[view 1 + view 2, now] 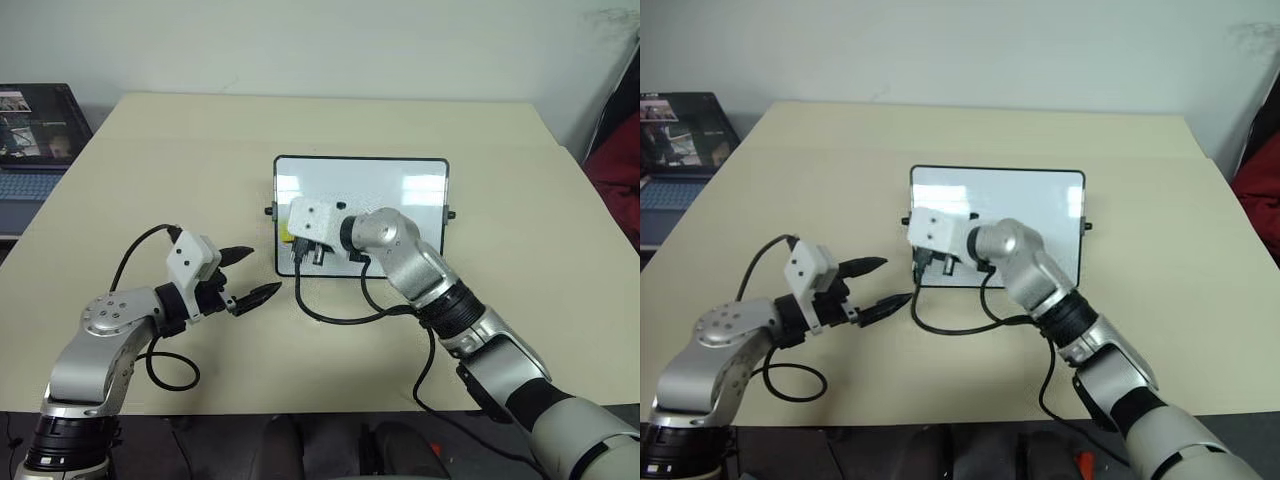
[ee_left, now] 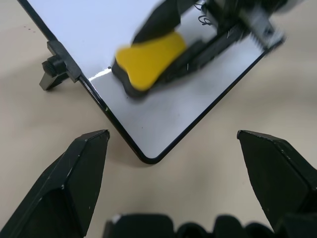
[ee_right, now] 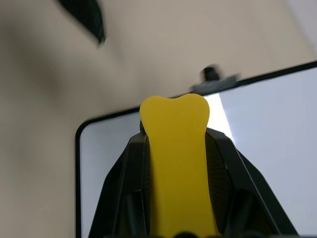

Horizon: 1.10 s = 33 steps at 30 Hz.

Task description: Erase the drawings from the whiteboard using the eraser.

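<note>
Here: right gripper (image 3: 174,163) clenched on yellow eraser (image 2: 148,62), pressed to whiteboard (image 1: 400,190) near its corner; left gripper (image 1: 247,275) released, beside board; scribble (image 2: 204,20) visible.

No readable text, label, brand or number showed anywhere; the laptop (image 1: 35,135) screen's contents were too small to read.

Setting: robot test room or lab, office-like. Evidence: plain beige bench (image 1: 480,150) standing against a bare pale wall (image 1: 330,40). Left of the bench, on a lower surface, an open laptop (image 1: 35,140) with a lit screen. Right of the bench, a dark red fabric item (image 1: 618,170) beside a black strap. No domestic furnishings visible.
</note>
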Tool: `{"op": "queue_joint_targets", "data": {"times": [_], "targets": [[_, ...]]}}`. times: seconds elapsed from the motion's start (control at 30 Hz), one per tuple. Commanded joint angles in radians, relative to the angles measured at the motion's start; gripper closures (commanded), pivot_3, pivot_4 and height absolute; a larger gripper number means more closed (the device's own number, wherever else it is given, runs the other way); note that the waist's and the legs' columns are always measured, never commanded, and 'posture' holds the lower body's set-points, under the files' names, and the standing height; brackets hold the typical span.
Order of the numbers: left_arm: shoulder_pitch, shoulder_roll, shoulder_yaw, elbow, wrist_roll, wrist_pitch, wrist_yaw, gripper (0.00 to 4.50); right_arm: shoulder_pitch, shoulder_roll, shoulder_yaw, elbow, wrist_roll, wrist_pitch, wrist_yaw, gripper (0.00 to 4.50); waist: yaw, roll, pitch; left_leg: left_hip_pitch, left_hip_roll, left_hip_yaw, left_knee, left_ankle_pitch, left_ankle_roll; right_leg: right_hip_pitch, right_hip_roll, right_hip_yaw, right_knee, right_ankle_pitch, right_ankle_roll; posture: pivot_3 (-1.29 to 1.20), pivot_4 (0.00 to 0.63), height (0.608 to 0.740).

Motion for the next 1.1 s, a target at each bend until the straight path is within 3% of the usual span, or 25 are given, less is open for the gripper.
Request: {"op": "queue_joint_targets", "data": {"times": [0.03,0.4,0.9,1.1], "targets": [[-0.011,0.000,0.006,-0.029,-0.013,-0.007,-0.002,0.00,-0.047,0.003,-0.042,-0.007,0.003,-0.013,-0.059,3.35,-0.002,0.000,0.000,0.000,0.000,0.000,0.000,0.000,0.000,0.000,0.000,0.000,0.000,0.000,0.000,0.00,0.150,0.740],[-0.003,-0.005,0.002,-0.039,-0.014,-0.007,0.002,0.00,-0.104,0.050,0.011,0.291,-0.049,-0.207,-0.223,3.35,-0.003,0.000,0.000,0.000,0.000,0.001,0.000,0.000,0.000,-0.001,0.000,0.001,0.000,0.000,0.000,0.00,0.150,0.740],[-0.007,0.004,0.006,-0.036,-0.018,-0.001,-0.001,0.00,-0.062,-0.005,0.086,0.325,-0.107,-0.188,-0.114,3.35,-0.002,0.000,0.000,0.001,0.000,0.000,0.001,0.000,0.000,0.001,0.000,0.000,0.002,0.000,0.000,0.00,0.150,0.740],[-0.011,0.010,0.003,-0.032,-0.019,0.006,-0.009,0.00,-0.045,-0.010,0.033,0.197,-0.039,-0.104,-0.044,3.35,0.002,0.000,0.000,0.001,-0.001,0.000,0.001,0.000,0.000,0.002,0.000,-0.001,0.002,0.000,0.000,0.00,0.150,0.740]]}}
